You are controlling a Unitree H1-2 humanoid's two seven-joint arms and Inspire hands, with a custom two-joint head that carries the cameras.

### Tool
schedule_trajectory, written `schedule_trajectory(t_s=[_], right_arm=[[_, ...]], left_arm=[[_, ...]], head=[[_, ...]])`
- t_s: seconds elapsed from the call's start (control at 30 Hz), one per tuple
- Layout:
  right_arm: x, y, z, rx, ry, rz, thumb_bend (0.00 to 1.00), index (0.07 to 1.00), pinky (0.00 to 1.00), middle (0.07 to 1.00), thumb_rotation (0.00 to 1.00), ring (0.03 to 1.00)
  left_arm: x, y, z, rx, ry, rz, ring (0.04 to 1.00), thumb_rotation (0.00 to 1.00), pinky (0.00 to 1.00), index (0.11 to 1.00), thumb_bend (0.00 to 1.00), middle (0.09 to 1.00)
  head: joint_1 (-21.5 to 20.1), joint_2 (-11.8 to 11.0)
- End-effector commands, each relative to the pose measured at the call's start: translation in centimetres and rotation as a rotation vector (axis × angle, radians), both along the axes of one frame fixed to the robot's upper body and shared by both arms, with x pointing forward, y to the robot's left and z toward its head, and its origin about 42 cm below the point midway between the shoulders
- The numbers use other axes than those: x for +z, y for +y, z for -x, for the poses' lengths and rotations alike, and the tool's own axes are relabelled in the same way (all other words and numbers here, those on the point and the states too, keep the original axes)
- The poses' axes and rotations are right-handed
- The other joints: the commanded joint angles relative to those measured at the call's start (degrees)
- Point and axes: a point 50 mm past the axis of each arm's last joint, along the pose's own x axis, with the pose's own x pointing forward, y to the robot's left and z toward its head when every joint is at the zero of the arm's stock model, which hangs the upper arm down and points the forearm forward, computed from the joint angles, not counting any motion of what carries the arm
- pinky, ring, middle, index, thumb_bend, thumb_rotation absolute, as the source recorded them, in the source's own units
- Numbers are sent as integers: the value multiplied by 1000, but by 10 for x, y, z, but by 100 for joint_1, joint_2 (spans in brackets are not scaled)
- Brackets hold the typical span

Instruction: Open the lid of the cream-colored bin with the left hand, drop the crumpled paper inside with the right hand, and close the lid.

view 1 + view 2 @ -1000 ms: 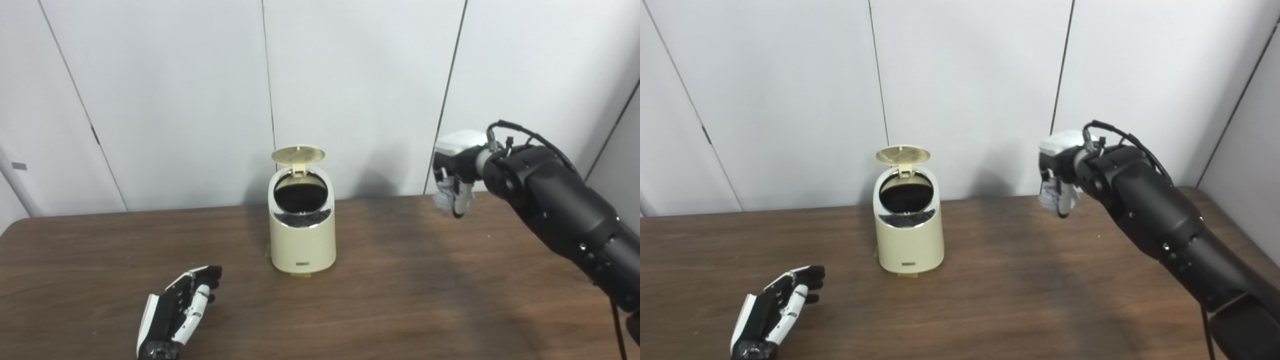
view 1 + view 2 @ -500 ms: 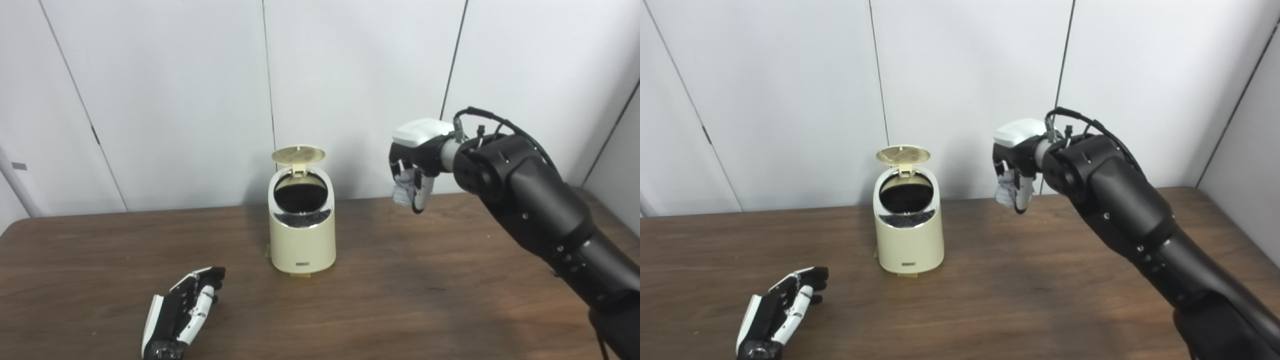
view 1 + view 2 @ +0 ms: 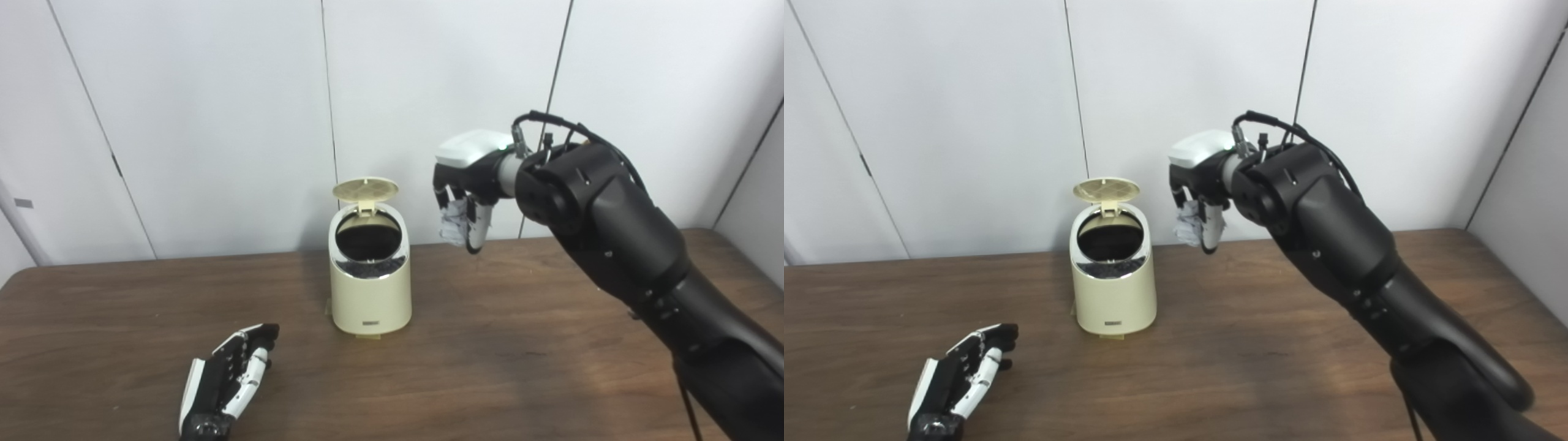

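Observation:
The cream-colored bin stands near the middle of the brown table, its round lid tipped up at the back and the dark mouth showing. My right hand hovers in the air just right of the bin's top, shut on the white crumpled paper, which pokes out below the fingers. My left hand rests low on the table to the front left of the bin, fingers apart and holding nothing.
White wall panels run close behind the table's far edge. My black right arm crosses the right side of the table above its surface.
My right hand has carried the crumpled paper leftward and a little higher, from the table's far right to just beside the bin's top. The left hand has barely shifted; the lid stays up.

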Motion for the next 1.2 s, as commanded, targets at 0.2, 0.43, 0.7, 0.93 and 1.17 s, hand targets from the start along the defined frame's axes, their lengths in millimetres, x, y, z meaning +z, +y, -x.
schedule_trajectory(t_s=[0.2,0.43,0.7,0.93,1.17], right_arm=[[44,24,9,93,-148,-41,530,490,252,426,0,347],[42,42,8,143,-160,-42,526,493,200,401,0,291],[32,63,7,191,-154,-34,526,492,191,401,0,270],[18,66,5,284,-235,-78,530,482,140,453,0,209],[-3,67,-1,271,-250,-65,531,479,118,470,0,185]], left_arm=[[16,-8,-12,-15,-89,9,774,535,705,744,156,763],[16,-12,-11,-16,-88,6,775,528,702,745,155,768],[17,-18,-10,-10,-89,8,768,568,699,737,169,759],[17,-22,-8,-8,-94,19,769,553,703,731,170,756],[18,-23,-7,-6,-91,20,768,557,702,735,186,758]], head=[[53,-27],[125,-39],[208,-35],[247,3],[251,17]])
